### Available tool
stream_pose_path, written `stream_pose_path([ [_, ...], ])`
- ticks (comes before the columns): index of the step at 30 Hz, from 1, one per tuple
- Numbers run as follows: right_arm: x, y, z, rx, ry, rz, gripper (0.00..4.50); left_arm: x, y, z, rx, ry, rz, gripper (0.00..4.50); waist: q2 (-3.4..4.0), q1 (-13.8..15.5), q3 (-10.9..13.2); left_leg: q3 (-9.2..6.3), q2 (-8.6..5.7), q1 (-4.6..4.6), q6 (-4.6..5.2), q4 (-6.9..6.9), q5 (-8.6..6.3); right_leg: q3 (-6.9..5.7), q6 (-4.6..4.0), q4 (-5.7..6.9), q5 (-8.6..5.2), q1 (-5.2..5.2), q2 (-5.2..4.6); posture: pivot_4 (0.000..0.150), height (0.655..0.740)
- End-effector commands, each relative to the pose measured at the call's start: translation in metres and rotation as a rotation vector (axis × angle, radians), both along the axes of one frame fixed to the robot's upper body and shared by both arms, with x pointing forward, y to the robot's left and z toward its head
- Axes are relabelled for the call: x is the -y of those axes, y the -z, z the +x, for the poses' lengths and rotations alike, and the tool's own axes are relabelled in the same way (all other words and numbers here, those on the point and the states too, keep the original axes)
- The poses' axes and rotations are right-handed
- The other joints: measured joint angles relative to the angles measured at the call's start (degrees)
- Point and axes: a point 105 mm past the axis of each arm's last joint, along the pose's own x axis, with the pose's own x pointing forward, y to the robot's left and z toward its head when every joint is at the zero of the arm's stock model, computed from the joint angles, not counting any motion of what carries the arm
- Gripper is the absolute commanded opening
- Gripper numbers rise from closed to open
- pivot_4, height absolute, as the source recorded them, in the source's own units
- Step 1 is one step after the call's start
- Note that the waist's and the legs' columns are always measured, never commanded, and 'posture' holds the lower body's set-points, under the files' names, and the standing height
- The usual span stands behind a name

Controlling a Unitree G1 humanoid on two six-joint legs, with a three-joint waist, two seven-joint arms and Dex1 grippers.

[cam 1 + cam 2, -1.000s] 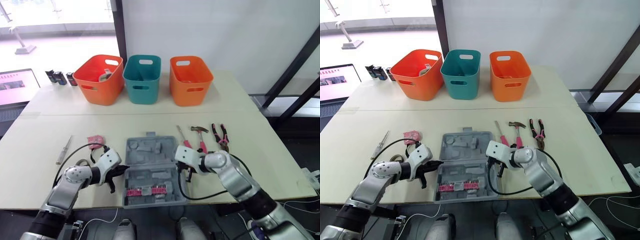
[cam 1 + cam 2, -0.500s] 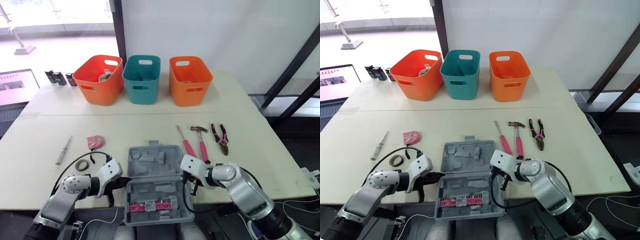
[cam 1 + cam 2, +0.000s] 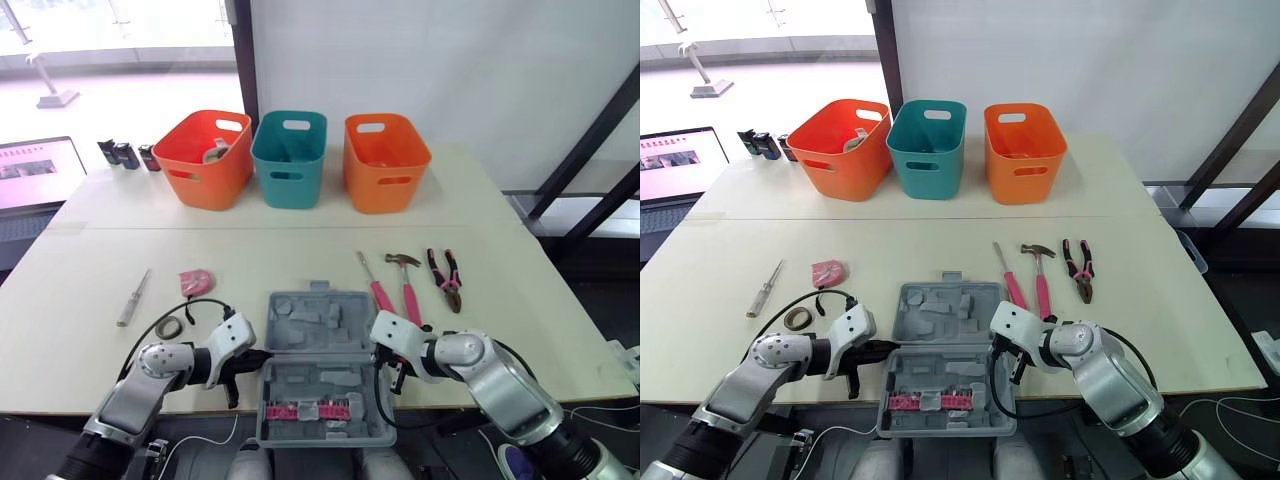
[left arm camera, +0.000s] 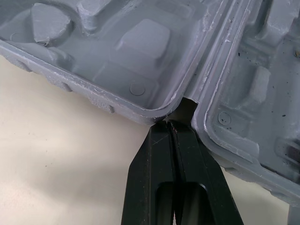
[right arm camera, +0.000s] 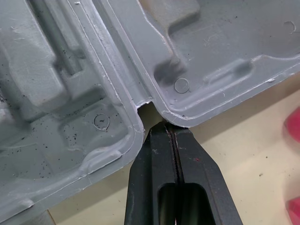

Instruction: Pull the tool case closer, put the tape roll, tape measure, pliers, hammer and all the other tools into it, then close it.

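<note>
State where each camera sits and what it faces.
Left eye view: head, looking forward-down at the table and open tool case; both arms show.
Right eye view: head too, same scene, both arms.
Left wrist view: left wrist, along the shut left tool at the case's hinge notch.
Right wrist view: right wrist, along the shut right tool at the opposite notch.
Shared: both wrist views see the case's hinge.

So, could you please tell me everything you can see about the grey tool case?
The tool case is grey moulded plastic, lying open flat on the table, with shaped recesses in both halves. Pink bits sit in the near half, which juts past the table's front edge. The left gripper and right gripper, both shut, touch its hinge notches, one each side.
</note>
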Motion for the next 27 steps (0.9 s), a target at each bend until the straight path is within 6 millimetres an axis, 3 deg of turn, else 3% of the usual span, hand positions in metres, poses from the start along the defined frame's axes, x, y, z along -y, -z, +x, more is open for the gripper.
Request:
stream_pose_path([
  [1,0.010,0.003,0.000,-0.003,0.039,-0.019,0.00,0.008,0.011,-0.006,-0.034,0.033,0.013,0.04,0.00,0.21,0.00,0.00,0.00,0.00,0.00,0.01,0.00,0.00,0.00,-0.02,0.00,-0.02,0.00,0.150,0.7400],
  [17,0.021,0.002,0.000,0.003,0.064,-0.036,0.00,-0.003,0.010,0.001,-0.013,0.011,0.048,0.04,0.01,0.53,-0.12,0.00,0.00,0.01,-0.01,0.01,0.00,0.00,-0.10,-0.37,0.06,-0.02,0.00,0.150,0.7400],
  [21,0.038,-0.016,0.007,0.068,0.088,-0.011,0.00,-0.031,-0.003,0.007,0.015,-0.064,0.072,0.04,0.00,0.26,-0.12,0.00,0.00,-0.08,-0.01,-0.01,-0.01,0.00,-0.11,-0.41,0.08,-0.01,0.00,0.150,0.7400],
  [27,0.087,-0.063,0.000,0.150,0.175,0.155,0.00,-0.107,-0.047,0.003,0.076,-0.238,0.080,0.04,-0.03,-1.42,-0.07,-0.01,0.09,-0.29,0.05,-0.21,-0.02,0.00,-0.09,-0.24,0.09,-0.28,0.10,0.150,0.7400],
])
